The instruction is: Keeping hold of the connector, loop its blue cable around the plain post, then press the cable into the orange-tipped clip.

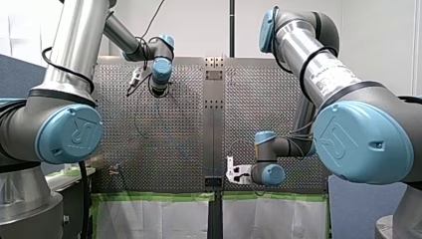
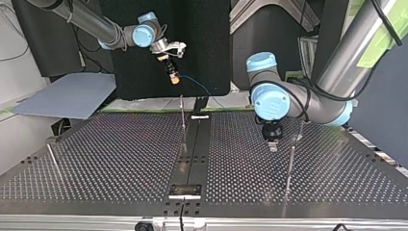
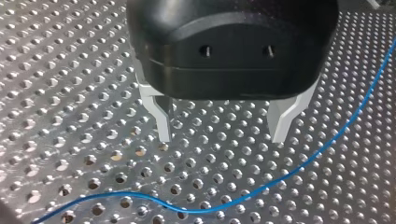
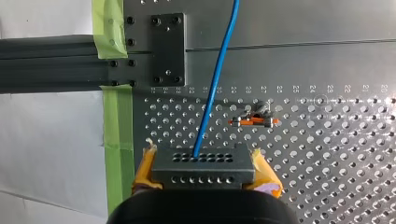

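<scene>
My right gripper (image 4: 204, 164) has yellow pads and is shut on a grey connector (image 4: 203, 171) with rows of holes. The blue cable (image 4: 215, 79) runs from the connector's top out over the table. An orange-tipped clip (image 4: 252, 122) stands on the perforated plate just beyond the connector. Seen in the top view, my right gripper (image 2: 171, 69) hangs high above the far edge, and the cable (image 2: 198, 86) trails down from it. My left gripper (image 3: 222, 135) hovers open just over the plate with nothing between its fingers; a slack stretch of cable (image 3: 243, 198) lies ahead of it.
Thin metal posts (image 2: 290, 156) (image 2: 182, 115) (image 2: 53, 158) stand on the perforated table (image 2: 120, 159). A dark centre rail (image 2: 195, 144) splits it. Green tape (image 4: 114, 121) marks the table's edge beside my right gripper. My left gripper (image 2: 272, 140) stands close to the post at the top view's right.
</scene>
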Controlling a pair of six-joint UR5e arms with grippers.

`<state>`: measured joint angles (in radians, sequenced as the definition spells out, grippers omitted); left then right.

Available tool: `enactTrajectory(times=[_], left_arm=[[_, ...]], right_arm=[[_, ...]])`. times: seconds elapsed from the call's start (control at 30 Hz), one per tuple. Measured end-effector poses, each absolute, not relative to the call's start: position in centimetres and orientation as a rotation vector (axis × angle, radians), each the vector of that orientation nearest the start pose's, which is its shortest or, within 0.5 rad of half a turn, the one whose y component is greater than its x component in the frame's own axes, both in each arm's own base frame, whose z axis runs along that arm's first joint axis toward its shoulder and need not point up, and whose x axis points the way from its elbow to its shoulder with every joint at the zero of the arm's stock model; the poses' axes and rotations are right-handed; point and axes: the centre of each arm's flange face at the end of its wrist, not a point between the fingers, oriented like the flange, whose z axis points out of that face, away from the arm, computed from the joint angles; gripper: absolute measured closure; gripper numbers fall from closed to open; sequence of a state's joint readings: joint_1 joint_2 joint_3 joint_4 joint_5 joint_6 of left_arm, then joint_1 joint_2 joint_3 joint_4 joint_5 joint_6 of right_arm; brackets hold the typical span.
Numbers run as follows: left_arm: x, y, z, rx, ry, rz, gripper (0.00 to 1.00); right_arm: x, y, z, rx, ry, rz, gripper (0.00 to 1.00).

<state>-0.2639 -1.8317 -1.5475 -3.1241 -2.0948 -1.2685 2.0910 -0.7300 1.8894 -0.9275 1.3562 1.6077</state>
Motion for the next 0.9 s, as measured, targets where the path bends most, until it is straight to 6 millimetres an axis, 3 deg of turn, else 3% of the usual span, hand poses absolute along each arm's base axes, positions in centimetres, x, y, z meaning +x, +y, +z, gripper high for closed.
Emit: enactTrajectory(times=[0.33,0.63,0.9], left_arm=[[51.9,-24.7,33.1,0.15,1.787,0.543,0.02],[53.3,-24.1,32.8,0.11,1.75,0.555,0.02],[55.4,-24.1,29.8,0.118,1.786,0.611,0.02]], right_arm=[[40.8,-39.4,-3.3,-2.584,1.272,-2.149,0.89],[40.8,-39.4,-3.3,-2.583,1.27,-2.151,0.89],[40.9,-39.4,-3.3,-2.582,1.268,-2.154,0.89]])
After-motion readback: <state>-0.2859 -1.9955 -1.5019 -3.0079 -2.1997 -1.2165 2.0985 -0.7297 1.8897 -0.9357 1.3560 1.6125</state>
